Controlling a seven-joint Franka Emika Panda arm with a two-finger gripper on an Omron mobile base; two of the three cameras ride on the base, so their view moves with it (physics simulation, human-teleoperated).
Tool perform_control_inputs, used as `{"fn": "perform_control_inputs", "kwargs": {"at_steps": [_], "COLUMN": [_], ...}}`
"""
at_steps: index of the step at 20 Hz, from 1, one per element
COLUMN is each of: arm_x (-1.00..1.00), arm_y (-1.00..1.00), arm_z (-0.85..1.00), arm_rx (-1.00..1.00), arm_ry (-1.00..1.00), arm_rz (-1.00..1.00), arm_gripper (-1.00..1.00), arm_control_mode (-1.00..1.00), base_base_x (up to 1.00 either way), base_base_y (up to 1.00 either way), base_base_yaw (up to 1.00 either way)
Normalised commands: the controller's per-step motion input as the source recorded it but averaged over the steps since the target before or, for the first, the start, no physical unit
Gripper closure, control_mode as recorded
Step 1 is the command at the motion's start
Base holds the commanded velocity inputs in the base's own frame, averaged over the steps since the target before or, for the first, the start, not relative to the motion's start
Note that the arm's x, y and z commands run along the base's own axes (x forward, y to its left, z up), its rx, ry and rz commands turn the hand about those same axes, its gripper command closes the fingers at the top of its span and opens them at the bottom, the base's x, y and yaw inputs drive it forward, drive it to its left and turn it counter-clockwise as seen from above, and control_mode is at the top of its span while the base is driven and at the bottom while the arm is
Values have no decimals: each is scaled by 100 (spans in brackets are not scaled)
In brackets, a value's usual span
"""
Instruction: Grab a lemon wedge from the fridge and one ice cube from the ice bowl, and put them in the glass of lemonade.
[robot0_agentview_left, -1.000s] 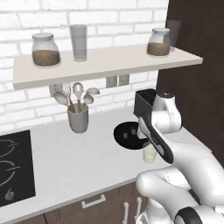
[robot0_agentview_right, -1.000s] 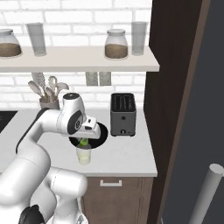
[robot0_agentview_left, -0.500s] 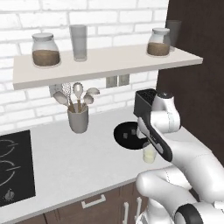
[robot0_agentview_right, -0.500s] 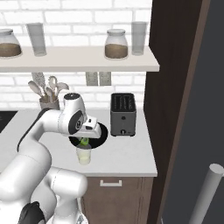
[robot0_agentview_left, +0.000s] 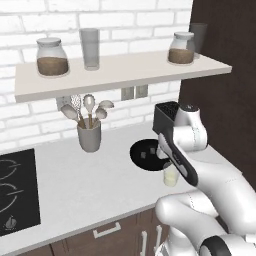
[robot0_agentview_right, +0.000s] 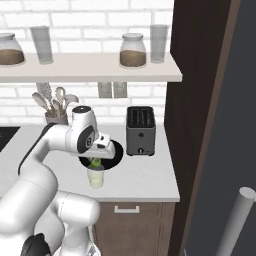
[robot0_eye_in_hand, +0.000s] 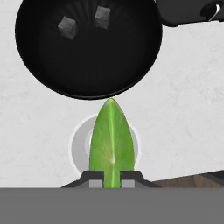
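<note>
Even, bright, rendered light falls from above with no glare. The long white wall shelf casts a soft shadow on the bricks beneath. The glossy round black ice bowl shows faint streaks toward twelve o'clock. Edges look slightly soft and low-resolution; no distortion.

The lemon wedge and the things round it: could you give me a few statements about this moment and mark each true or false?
1. The gripper is shut on the lemon wedge. True.
2. The wedge hangs over the glass of lemonade. True, as the hand view shows.
3. The ice bowl holds no ice. False: two ice cubes lie in it.
4. The glass stands on the shelf. False: it stands on the counter, in front of the bowl.
5. A toaster stands on the counter near the bowl. True.
</note>
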Motion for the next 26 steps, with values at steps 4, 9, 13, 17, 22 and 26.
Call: {"fn": "perform_control_inputs", "kwargs": {"at_steps": [4,9,13,17,22,26], "arm_x": [0,3,2,0,0,0], "arm_y": [0,0,0,0,0,0], "arm_z": [0,-2,-10,0,0,0], "arm_rx": [0,0,0,0,0,0], "arm_ry": [0,0,0,0,0,0], "arm_rz": [0,0,0,0,0,0], "arm_gripper": [100,100,100,100,-100,-100], "arm_control_mode": [-100,-100,-100,-100,-100,-100], "base_base_x": [0,0,0,0,0,0], "base_base_y": [0,0,0,0,0,0], "base_base_yaw": [0,0,0,0,0,0]}}
